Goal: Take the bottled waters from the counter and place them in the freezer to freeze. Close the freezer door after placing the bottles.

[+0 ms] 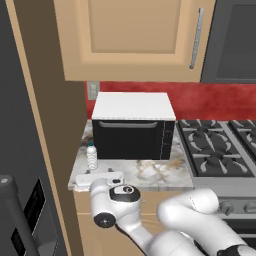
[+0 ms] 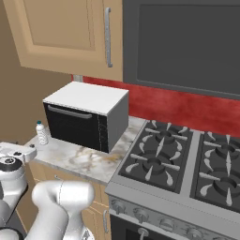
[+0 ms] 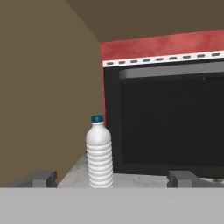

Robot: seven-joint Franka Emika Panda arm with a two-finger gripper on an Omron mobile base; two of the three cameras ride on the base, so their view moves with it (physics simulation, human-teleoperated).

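pincer (image 3: 116, 179): your jaws stand fully apart, nothing held, level with the bottle ahead.
bottle (image 3: 99, 155): upright at the counter's (image 1: 150, 175) left edge, just beside the oven's (image 1: 132, 131) left front corner, close to the side wall.
risk: you could tip it if one finger clips its side; little room by oven and wall.
count: one bottle visible, one oven, one counter.
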